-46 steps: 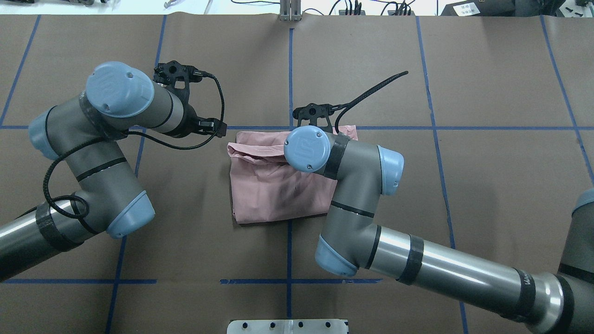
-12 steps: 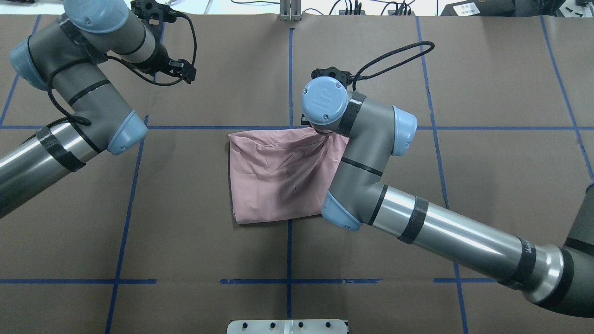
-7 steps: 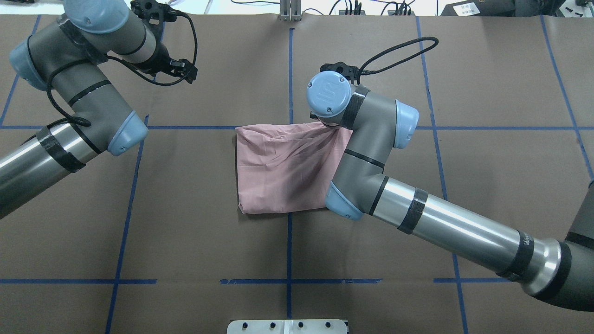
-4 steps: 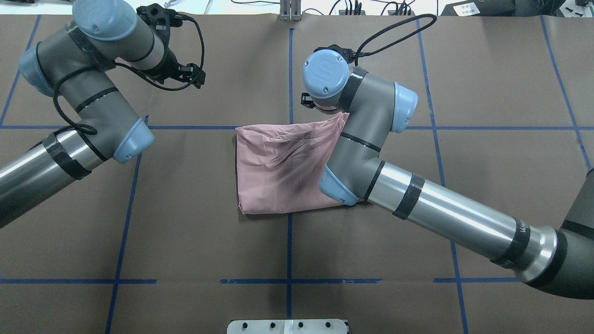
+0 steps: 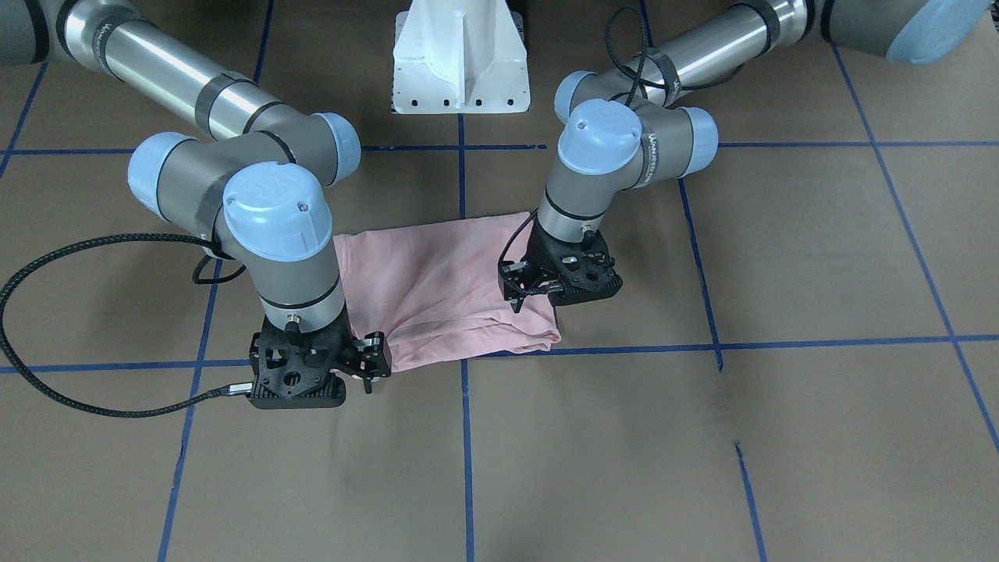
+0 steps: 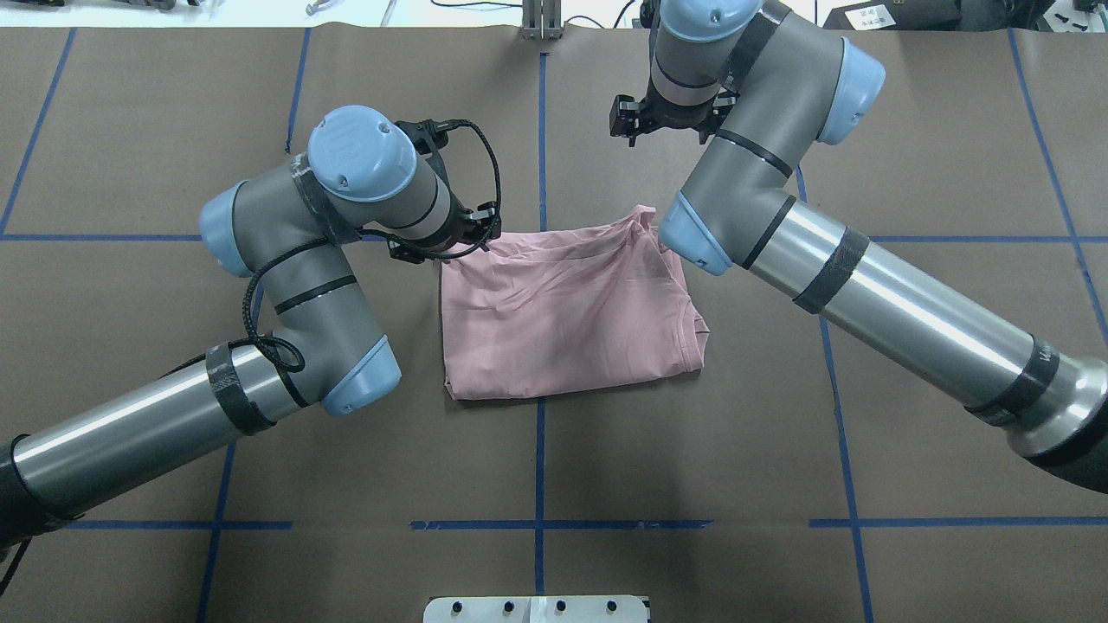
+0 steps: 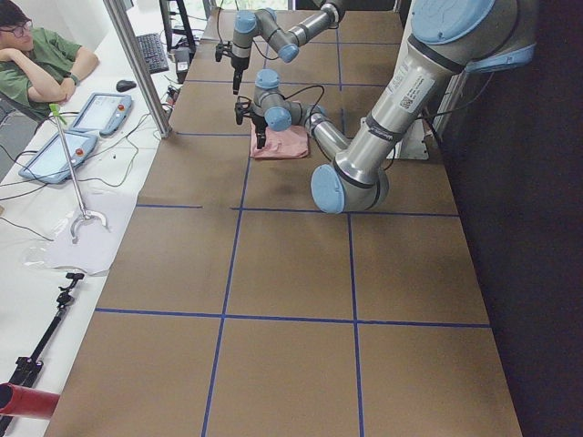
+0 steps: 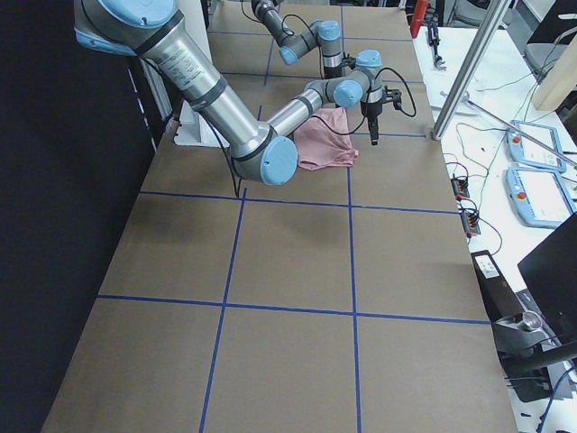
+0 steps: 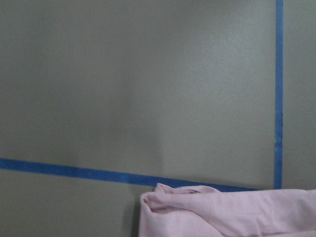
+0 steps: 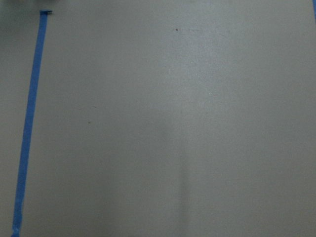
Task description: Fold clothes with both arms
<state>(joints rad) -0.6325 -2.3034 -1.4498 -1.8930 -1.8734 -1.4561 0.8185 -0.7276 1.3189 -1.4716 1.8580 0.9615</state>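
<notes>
The left tool (image 6: 479, 232) hangs low at the far-left corner of the pale pink T-shirt (image 6: 563, 311), with that corner just beside its tips. Its jaws look parted and grip nothing. The left wrist view shows the corner lying slack on the brown desk (image 6: 260, 450), close to a blue tape line (image 9: 74, 170).

From this tool the T-shirt spreads away to the right as a compact, roughly rectangular bundle, several layers thick. No sleeve sticks out, and the print and lettering are hidden inside, so the main folds appear to be done. The near and left edges are straight. The far edge is rumpled and rises to a small peak at the far-right corner (image 6: 640, 218), and a curved hem bulges out on the right side.

The right tool (image 6: 628, 125) is raised beyond that peak and well apart from the cloth. Its jaws look parted and it carries nothing, and its wrist camera sees only bare desk.

Judging by the shape, the task is near its end. What remains is probably a last fold in half, or squaring up the untidy far edge, most likely with each tool taking one far corner.
</notes>
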